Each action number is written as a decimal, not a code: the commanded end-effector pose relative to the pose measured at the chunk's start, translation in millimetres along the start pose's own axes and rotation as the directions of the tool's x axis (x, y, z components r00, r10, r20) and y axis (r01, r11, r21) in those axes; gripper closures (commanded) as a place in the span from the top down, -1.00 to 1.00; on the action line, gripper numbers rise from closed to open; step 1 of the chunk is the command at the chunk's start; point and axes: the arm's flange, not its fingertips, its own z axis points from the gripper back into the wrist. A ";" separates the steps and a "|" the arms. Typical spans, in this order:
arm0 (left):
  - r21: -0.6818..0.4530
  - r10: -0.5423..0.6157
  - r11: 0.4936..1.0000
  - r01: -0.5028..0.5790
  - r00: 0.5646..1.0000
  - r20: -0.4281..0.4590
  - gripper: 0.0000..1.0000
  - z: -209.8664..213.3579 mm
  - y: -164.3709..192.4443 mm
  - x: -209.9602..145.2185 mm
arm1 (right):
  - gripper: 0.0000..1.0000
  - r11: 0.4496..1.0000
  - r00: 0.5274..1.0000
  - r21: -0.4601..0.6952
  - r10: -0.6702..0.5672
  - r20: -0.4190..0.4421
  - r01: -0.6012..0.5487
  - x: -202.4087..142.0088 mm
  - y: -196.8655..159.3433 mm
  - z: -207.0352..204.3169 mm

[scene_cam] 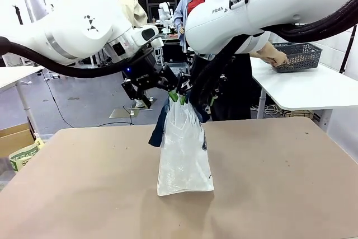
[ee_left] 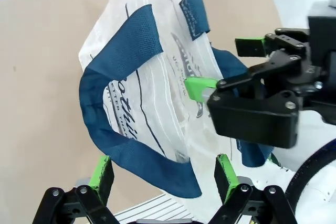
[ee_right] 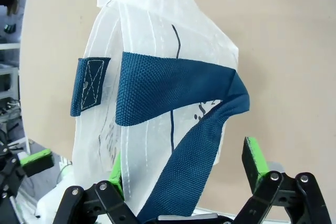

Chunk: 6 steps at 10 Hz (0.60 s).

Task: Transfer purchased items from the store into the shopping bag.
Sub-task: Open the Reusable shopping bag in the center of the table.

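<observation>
The shopping bag (scene_cam: 184, 155) stands upright in the middle of the brown table (scene_cam: 84, 183), translucent with navy straps and lettering. Both grippers meet at its top. My left gripper (ee_left: 164, 176) is open, and a navy handle loop (ee_left: 126, 145) hangs between its green pads. My right gripper (ee_right: 186, 169) is also open, with the other navy strap (ee_right: 173, 87) running down between its fingers. In the front view the left gripper (scene_cam: 162, 99) and the right gripper (scene_cam: 200, 98) flank the bag's mouth. The store (scene_cam: 302, 55), a dark grey lattice basket, sits on a white table at the far right.
A person's hand (scene_cam: 274, 57) rests at the basket on the white table (scene_cam: 302, 90). A cardboard box (scene_cam: 14, 138) and a green-printed bag sit off the brown table's left edge. People stand behind the bag. The right gripper (ee_left: 252, 95) crowds the left wrist view's right side.
</observation>
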 end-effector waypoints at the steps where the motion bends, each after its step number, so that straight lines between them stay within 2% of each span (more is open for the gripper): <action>1: 0.001 0.016 1.000 -0.016 0.999 -0.030 1.00 -1.2 -3.6 5.4 | 1.00 0.999 1.000 0.040 -0.001 0.011 0.001 -3.0 -5.0 -4.1; 2: 0.000 0.000 1.000 0.000 1.000 0.000 1.00 0.0 0.0 0.0 | 1.00 0.997 1.000 0.069 0.024 0.018 -0.025 -3.0 -5.4 -5.6; 3: 0.000 0.000 1.000 0.000 1.000 0.000 1.00 0.0 0.0 0.0 | 1.00 1.000 1.000 0.001 -0.002 0.001 0.002 0.3 -0.3 0.2; 4: 0.000 0.000 1.000 0.000 1.000 0.000 1.00 0.0 0.0 0.0 | 1.00 1.000 1.000 0.001 -0.002 0.001 0.002 0.3 -0.3 0.2; 5: 0.000 0.003 1.000 -0.003 1.000 -0.012 0.62 -6.2 1.5 1.1 | 0.68 1.000 1.000 0.013 0.003 0.005 -0.003 1.0 0.3 0.5; 6: 0.011 0.015 1.000 -0.015 1.000 -0.018 0.23 -10.3 6.3 -1.7 | 0.28 1.000 1.000 0.016 0.004 0.000 -0.004 -2.5 -2.2 -0.1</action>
